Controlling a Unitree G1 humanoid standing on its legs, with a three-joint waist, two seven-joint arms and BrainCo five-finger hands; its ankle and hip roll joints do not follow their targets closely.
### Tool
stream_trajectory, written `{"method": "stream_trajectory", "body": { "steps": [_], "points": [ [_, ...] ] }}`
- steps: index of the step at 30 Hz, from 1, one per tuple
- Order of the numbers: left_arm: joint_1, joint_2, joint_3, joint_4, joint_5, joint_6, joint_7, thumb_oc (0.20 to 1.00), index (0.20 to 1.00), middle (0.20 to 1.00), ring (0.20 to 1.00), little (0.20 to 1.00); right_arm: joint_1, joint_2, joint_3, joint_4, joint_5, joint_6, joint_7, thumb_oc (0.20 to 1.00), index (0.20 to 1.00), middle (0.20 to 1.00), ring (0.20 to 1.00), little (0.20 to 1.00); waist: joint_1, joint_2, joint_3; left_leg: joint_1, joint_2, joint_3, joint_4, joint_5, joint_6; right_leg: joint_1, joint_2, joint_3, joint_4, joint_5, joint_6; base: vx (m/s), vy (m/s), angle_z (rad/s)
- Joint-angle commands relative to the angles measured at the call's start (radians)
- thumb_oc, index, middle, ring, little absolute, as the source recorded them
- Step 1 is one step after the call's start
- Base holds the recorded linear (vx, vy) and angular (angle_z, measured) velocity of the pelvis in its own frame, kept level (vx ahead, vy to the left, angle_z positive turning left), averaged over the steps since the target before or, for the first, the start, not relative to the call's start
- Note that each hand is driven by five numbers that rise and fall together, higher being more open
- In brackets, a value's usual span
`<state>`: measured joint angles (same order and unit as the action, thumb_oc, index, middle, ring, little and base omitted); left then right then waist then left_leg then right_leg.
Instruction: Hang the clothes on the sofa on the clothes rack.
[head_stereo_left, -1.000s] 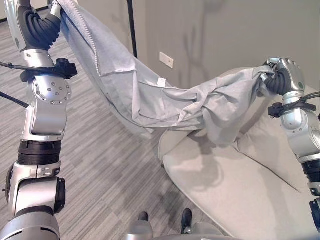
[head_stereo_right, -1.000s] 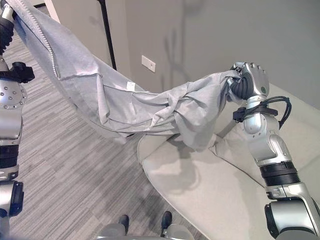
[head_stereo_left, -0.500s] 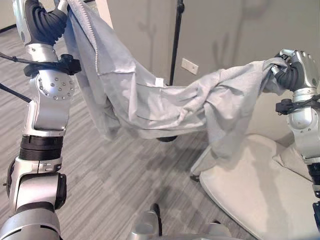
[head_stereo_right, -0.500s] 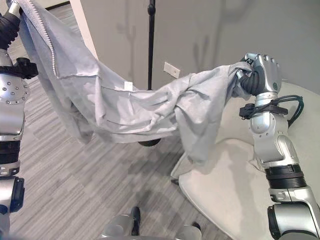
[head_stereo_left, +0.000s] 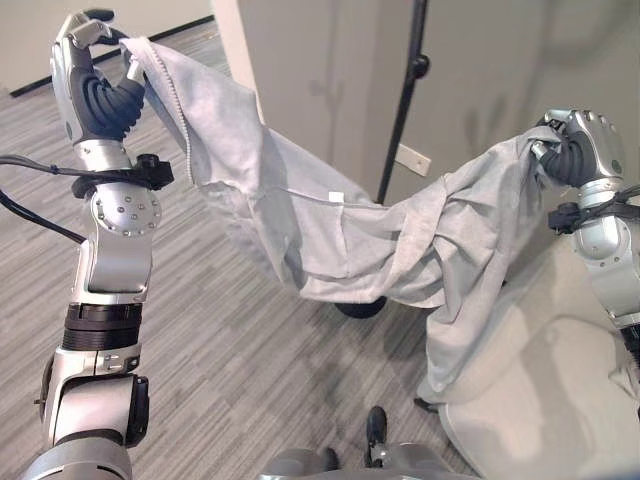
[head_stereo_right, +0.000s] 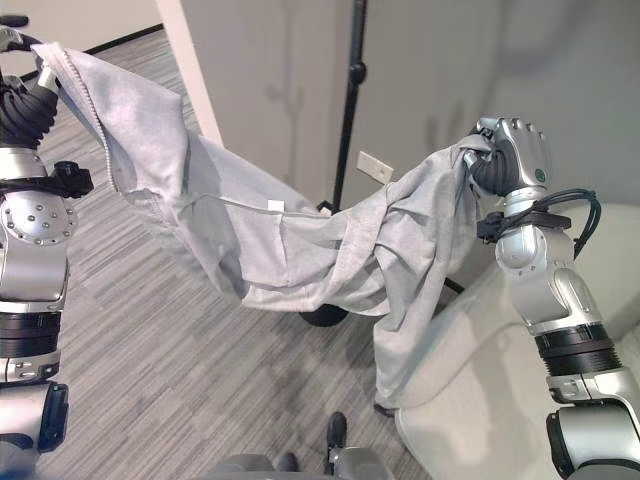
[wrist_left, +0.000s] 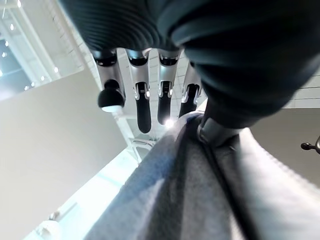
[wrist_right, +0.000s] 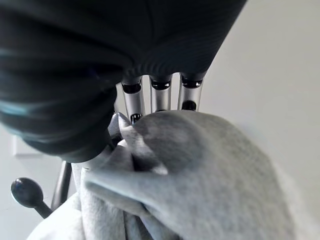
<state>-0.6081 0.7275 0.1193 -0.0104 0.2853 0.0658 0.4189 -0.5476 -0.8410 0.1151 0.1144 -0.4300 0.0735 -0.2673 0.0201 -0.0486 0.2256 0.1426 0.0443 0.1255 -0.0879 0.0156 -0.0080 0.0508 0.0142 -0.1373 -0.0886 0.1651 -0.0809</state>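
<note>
1. Left hand raised high, thumb pinching the zipper edge of the grey hooded jacket.
2. Right hand clenched on the opposite end.
3. Jacket slung between both, sagging clear above open carpeted floor.
4. Black clothes rack pole behind; sofa edge below right.

Soft cloth, matt upholstery, dark metal pole.
The grey garment is soft matt knit cloth, creased, with a pale toothed zip along one edge. The sofa wears smooth matt off-white fabric. The clothes rack is a thin black pole with a slight sheen. The floor looks like rough, striped grey carpet.
</note>
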Motion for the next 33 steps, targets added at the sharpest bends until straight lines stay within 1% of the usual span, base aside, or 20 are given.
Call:
{"method": "stream_trajectory", "body": {
  "steps": [1, 7, 15, 19, 21, 22, 25, 26, 30, 31, 32, 33],
  "points": [
    [-0.074, 0.017, -0.039, -0.021, -0.007, -0.042, 0.009, 0.200, 0.200, 0.200, 0.200, 0.200, -0.039, -0.045, -0.050, -0.030, 0.004, -0.024, -0.020, 0.200, 0.200, 0.200, 0.200, 0.200, -0.029, 0.039, -0.062, 0.051, 0.015, -0.019, 0.001, 0.026, -0.011, 0.018, -0.028, -0.030, 0.001, -0.106, 0.115, 0.03, -0.049, 0.01],
    [-0.070, 0.017, -0.049, -0.013, -0.011, -0.044, 0.014, 0.200, 0.200, 0.200, 0.200, 0.200, -0.017, -0.023, -0.062, -0.022, 0.002, -0.022, -0.020, 0.200, 0.200, 0.200, 0.200, 0.200, -0.028, 0.035, -0.068, 0.034, 0.001, -0.012, 0.001, -0.001, -0.014, 0.014, -0.034, -0.018, 0.001, -0.096, 0.118, 0.00, -0.037, -0.01],
    [-0.074, 0.014, -0.058, -0.028, -0.009, -0.049, 0.009, 0.200, 0.200, 0.200, 0.200, 0.200, 0.004, -0.010, -0.073, -0.026, -0.007, -0.024, -0.018, 0.200, 0.200, 0.200, 0.200, 0.200, -0.030, 0.040, -0.068, 0.032, -0.006, -0.006, 0.001, -0.012, -0.015, 0.014, -0.035, -0.013, 0.001, -0.093, 0.120, 0.00, -0.020, -0.09],
    [-0.048, -0.008, -0.038, -0.071, -0.024, -0.055, -0.003, 0.200, 0.200, 0.200, 0.200, 0.200, 0.038, 0.002, -0.103, -0.056, -0.015, -0.034, -0.015, 0.200, 0.200, 0.200, 0.200, 0.200, -0.037, 0.047, -0.071, 0.035, -0.005, -0.005, 0.001, -0.012, -0.016, 0.013, -0.034, -0.012, 0.001, -0.087, 0.121, 0.01, -0.010, -0.10],
    [-0.010, -0.027, 0.006, -0.106, -0.032, -0.057, -0.007, 0.200, 0.200, 0.200, 0.200, 0.200, 0.065, -0.001, -0.136, -0.080, -0.016, -0.048, -0.017, 0.200, 0.200, 0.200, 0.200, 0.200, -0.041, 0.051, -0.075, 0.036, -0.001, 0.000, 0.001, -0.009, -0.016, 0.012, -0.032, -0.016, 0.001, -0.089, 0.121, 0.01, -0.010, 0.02],
    [-0.006, -0.029, 0.008, -0.110, -0.031, -0.056, -0.009, 0.200, 0.200, 0.200, 0.200, 0.200, 0.068, -0.002, -0.137, -0.083, -0.016, -0.048, -0.017, 0.200, 0.200, 0.200, 0.200, 0.200, -0.040, 0.052, -0.077, 0.036, -0.001, -0.001, 0.001, -0.009, -0.017, 0.012, -0.031, -0.016, 0.001, -0.089, 0.121, 0.04, -0.030, -0.04],
    [0.062, -0.057, 0.091, -0.175, -0.025, -0.055, -0.007, 0.200, 0.200, 0.200, 0.200, 0.200, 0.113, -0.015, -0.211, -0.149, -0.026, -0.061, -0.027, 0.200, 0.200, 0.200, 0.200, 0.200, -0.050, 0.059, -0.086, 0.042, 0.009, 0.005, 0.001, 0.001, -0.018, 0.007, -0.027, -0.020, 0.001, -0.089, 0.124, 0.04, -0.022, -0.11],
    [0.103, -0.077, 0.149, -0.225, -0.025, -0.056, 0.000, 0.200, 0.200, 0.200, 0.200, 0.200, 0.135, -0.012, -0.269, -0.203, -0.034, -0.065, -0.043, 0.200, 0.200, 0.200, 0.200, 0.200, -0.056, 0.067, -0.093, 0.055, 0.021, 0.008, 0.001, 0.018, -0.017, 0.004, -0.021, -0.021, 0.001, -0.092, 0.125, 0.05, -0.015, -0.12],
    [0.139, -0.091, 0.193, -0.283, -0.028, -0.059, -0.002, 0.200, 0.200, 0.200, 0.200, 0.200, 0.164, -0.003, -0.330, -0.268, -0.039, -0.072, -0.053, 0.200, 0.200, 0.200, 0.200, 0.200, -0.063, 0.075, -0.101, 0.072, 0.040, 0.014, 0.001, 0.044, -0.014, 0.007, -0.013, -0.025, 0.001, -0.100, 0.126, 0.02, -0.009, -0.03],
    [0.153, -0.093, 0.211, -0.304, -0.031, -0.063, 0.000, 0.200, 0.200, 0.200, 0.200, 0.200, 0.172, 0.004, -0.357, -0.301, -0.037, -0.077, -0.060, 0.200, 0.200, 0.200, 0.200, 0.200, -0.066, 0.078, -0.105, 0.080, 0.049, 0.018, 0.002, 0.060, -0.012, 0.009, -0.011, -0.026, 0.001, -0.102, 0.127, 0.03, -0.021, 0.04],
    [0.155, -0.093, 0.211, -0.307, -0.031, -0.063, -0.001, 0.200, 0.200, 0.200, 0.200, 0.200, 0.177, 0.006, -0.360, -0.307, -0.038, -0.076, -0.058, 0.200, 0.200, 0.200, 0.200, 0.200, -0.065, 0.077, -0.106, 0.080, 0.050, 0.018, 0.002, 0.060, -0.012, 0.010, -0.011, -0.026, 0.001, -0.102, 0.127, 0.04, -0.032, 0.04],
    [0.171, -0.092, 0.230, -0.328, -0.035, -0.067, -0.001, 0.200, 0.200, 0.200, 0.200, 0.200, 0.179, 0.015, -0.382, -0.331, -0.038, -0.080, -0.064, 0.200, 0.200, 0.200, 0.200, 0.200, -0.063, 0.078, -0.105, 0.079, 0.056, 0.014, 0.030, 0.071, -0.010, 0.015, -0.011, -0.025, 0.001, -0.101, 0.128, 0.00, 0.000, 0.00]
  ]
}}
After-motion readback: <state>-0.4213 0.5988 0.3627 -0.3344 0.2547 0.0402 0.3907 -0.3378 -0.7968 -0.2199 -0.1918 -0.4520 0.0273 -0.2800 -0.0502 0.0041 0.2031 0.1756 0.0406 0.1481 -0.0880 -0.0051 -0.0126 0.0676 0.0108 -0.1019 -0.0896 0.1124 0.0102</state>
